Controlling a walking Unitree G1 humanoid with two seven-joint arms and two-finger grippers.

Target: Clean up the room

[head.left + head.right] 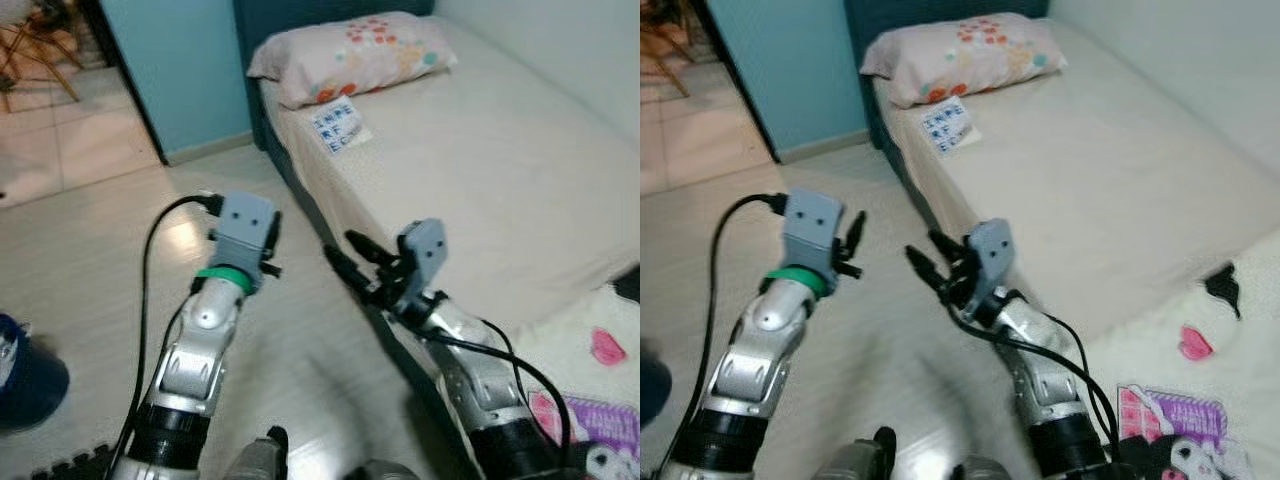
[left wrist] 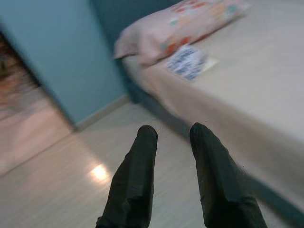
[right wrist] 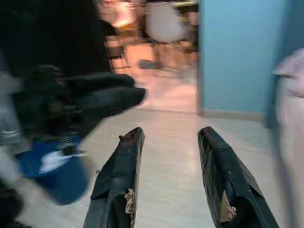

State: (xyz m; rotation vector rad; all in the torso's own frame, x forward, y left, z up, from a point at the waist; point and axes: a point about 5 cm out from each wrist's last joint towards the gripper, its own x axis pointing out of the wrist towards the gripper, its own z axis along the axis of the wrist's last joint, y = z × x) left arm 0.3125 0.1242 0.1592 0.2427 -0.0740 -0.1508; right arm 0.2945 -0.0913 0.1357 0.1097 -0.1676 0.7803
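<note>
Here the bed (image 1: 500, 180) serves as the landmark: it runs lengthwise away from the robot, its long axis heading from the near right toward the far wall, with a flowered pillow (image 1: 352, 52) lying across its head end, the pillow's long side set crosswise to the bed. Just in front of the pillow, near the bed's left edge, a small card printed with blue letters (image 1: 336, 126) lies flat on the sheet. At the bed's near right corner sits a white blanket with a pink heart (image 1: 1196, 340) and, on it, a pink and purple printed design. The left gripper (image 2: 173, 137) hovers over the pale floor (image 1: 90, 260) left of the bed, its two fingers slightly parted with nothing between them, pointing toward the bed's head. The right gripper (image 3: 168, 135) hangs by the bed's left edge, fingers spread apart and empty, aimed away from the bed at the doorway. A blue bin (image 3: 54, 166) stands on the floor well left of the bed.
</note>
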